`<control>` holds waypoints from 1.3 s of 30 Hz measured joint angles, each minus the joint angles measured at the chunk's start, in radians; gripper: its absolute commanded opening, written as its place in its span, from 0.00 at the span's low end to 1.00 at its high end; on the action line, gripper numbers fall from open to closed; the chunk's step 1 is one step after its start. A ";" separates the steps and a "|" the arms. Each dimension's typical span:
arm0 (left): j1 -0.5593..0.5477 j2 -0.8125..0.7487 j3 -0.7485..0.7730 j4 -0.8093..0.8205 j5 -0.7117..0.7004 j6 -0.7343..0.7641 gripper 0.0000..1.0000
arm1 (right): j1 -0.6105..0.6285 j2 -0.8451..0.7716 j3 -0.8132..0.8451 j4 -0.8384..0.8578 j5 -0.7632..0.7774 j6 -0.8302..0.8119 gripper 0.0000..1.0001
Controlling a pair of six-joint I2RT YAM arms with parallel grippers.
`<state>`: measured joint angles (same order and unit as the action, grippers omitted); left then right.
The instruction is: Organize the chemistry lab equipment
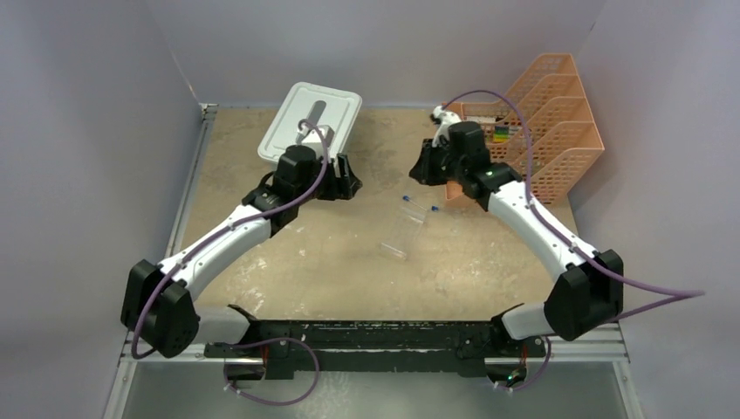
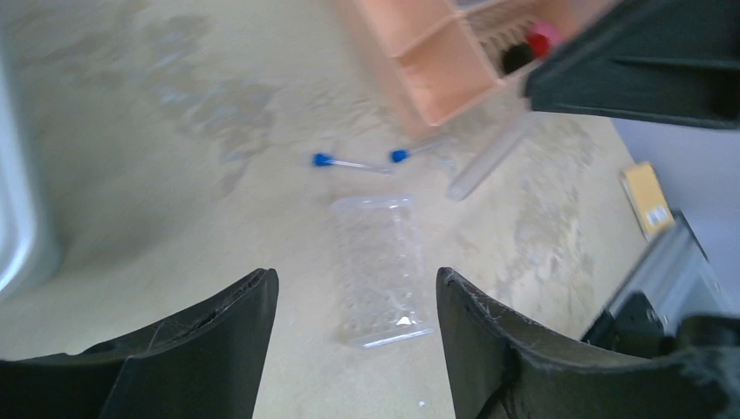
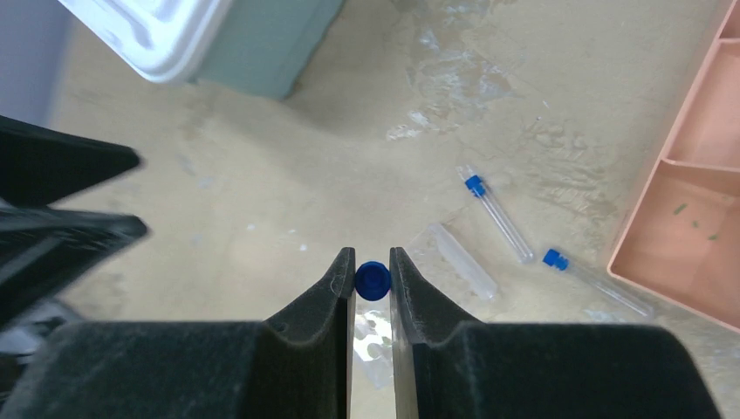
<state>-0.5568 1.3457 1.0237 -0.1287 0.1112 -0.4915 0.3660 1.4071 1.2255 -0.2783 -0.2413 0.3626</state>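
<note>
The right tool (image 3: 373,262) is clenched on a blue cap (image 3: 373,281) above the table (image 3: 262,201); any tube beneath is hidden. The left tool (image 2: 353,279) hangs released to the left of the clear rack (image 2: 382,262), which lies near 2 blue-capped tubes (image 2: 349,163). The next move is probably carrying this piece to the rack.

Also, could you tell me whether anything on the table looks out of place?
Yes: two blue-capped tubes lie loose near the clear rack rather than in it.
</note>
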 measured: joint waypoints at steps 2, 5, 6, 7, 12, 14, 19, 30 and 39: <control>0.005 -0.044 -0.028 -0.021 -0.076 -0.038 0.66 | 0.082 0.000 -0.022 0.016 0.121 -0.049 0.16; 0.005 -0.109 -0.040 -0.050 -0.185 -0.083 0.66 | 0.205 0.000 -0.078 0.069 0.296 -0.116 0.16; 0.005 -0.125 -0.040 -0.054 -0.221 -0.096 0.66 | 0.233 0.000 -0.098 0.086 0.336 -0.130 0.16; 0.005 -0.140 -0.040 -0.061 -0.256 -0.111 0.65 | 0.262 0.001 -0.123 0.108 0.381 -0.147 0.16; 0.006 -0.169 -0.040 -0.086 -0.375 -0.156 0.65 | 0.349 0.027 -0.229 0.210 0.547 -0.192 0.15; 0.006 -0.170 -0.040 -0.092 -0.404 -0.168 0.65 | 0.364 0.036 -0.268 0.257 0.591 -0.200 0.15; 0.006 -0.170 -0.040 -0.102 -0.435 -0.178 0.64 | 0.367 0.068 -0.302 0.340 0.655 -0.205 0.15; 0.007 -0.170 -0.040 -0.129 -0.453 -0.178 0.64 | 0.367 0.080 -0.348 0.472 0.666 -0.180 0.15; 0.007 -0.170 -0.040 -0.129 -0.460 -0.179 0.64 | 0.367 0.086 -0.378 0.505 0.631 -0.161 0.15</control>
<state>-0.5499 1.1759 0.9833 -0.2581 -0.3492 -0.6701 0.7330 1.4933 0.8474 0.2264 0.3897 0.2016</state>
